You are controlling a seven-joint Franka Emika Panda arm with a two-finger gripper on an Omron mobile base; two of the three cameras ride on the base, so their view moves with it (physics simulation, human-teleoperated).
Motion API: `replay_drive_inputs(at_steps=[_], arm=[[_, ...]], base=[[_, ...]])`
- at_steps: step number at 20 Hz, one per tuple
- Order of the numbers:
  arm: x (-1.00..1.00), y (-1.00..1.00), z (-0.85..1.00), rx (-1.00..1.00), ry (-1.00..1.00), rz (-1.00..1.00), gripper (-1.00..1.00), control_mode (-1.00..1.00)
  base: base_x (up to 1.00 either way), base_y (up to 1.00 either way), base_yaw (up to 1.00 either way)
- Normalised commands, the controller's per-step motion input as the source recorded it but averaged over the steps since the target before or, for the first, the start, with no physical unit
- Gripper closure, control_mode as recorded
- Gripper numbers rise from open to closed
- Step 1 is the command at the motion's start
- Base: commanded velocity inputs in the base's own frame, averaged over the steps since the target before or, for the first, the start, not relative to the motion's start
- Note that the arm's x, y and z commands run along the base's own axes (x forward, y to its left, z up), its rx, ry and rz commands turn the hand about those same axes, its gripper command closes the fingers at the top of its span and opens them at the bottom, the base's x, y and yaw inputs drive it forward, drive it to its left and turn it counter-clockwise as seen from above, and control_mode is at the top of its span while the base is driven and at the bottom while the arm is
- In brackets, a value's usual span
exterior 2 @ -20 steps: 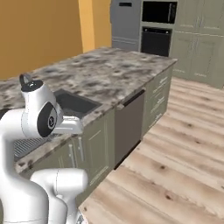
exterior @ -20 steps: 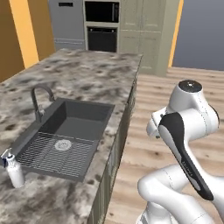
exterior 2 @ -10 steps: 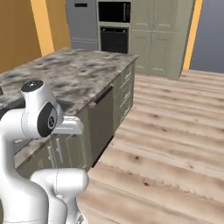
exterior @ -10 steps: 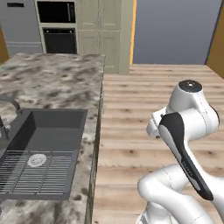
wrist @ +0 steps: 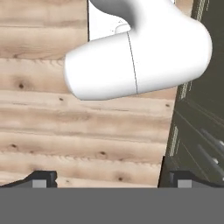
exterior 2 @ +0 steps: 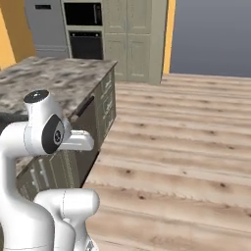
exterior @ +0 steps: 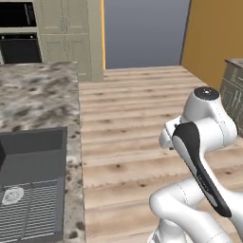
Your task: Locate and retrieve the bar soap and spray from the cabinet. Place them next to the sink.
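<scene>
The sink (exterior: 34,159) is a dark grey basin with a ribbed drainboard, set in the marbled counter at the lower left of the left base view. The bar soap and the spray are out of view. My arm is folded close over the base, with the hand pointing down at the wooden floor. In the hand view my gripper (wrist: 113,178) is open, its two dark fingertips (wrist: 43,177) set wide apart with only floor planks between them.
The marbled island counter (exterior 2: 59,81) runs along my left, with grey-green base cabinets (wrist: 197,144) under it. A black wall oven (exterior 2: 86,44) and tall beige cupboards (exterior 2: 130,39) stand at the far wall. Wooden floor (exterior: 137,109) stretches ahead and right. Another counter end (exterior: 233,80) sits at the right.
The whole picture has shifted: the base has turned right, so the sink and counter slid left and the spray bottle by the sink left the frame. The arm keeps its folded pose.
</scene>
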Motion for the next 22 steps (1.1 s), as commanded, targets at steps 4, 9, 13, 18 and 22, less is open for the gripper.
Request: replay_drive_inputs(at_steps=[4, 9, 13, 18, 22], arm=[[0.0, 0.0, 0.0, 0.0, 0.0, 0.0, -1.0, 1.0], [0.0, 0.0, 0.0, 0.0, 0.0, 0.0, -1.0, 1.0], [0.0, 0.0, 0.0, 0.0, 0.0, 0.0, -1.0, 1.0], [0.0, 0.0, 0.0, 0.0, 0.0, 0.0, -1.0, 1.0], [0.0, 0.0, 0.0, 0.0, 0.0, 0.0, -1.0, 1.0]], base=[[0.0, -0.28, -0.34], [0.02, -0.4, -0.3], [0.03, -0.15, -0.37], [0.0, 0.0, -0.42], [0.04, 0.0, -0.41]])
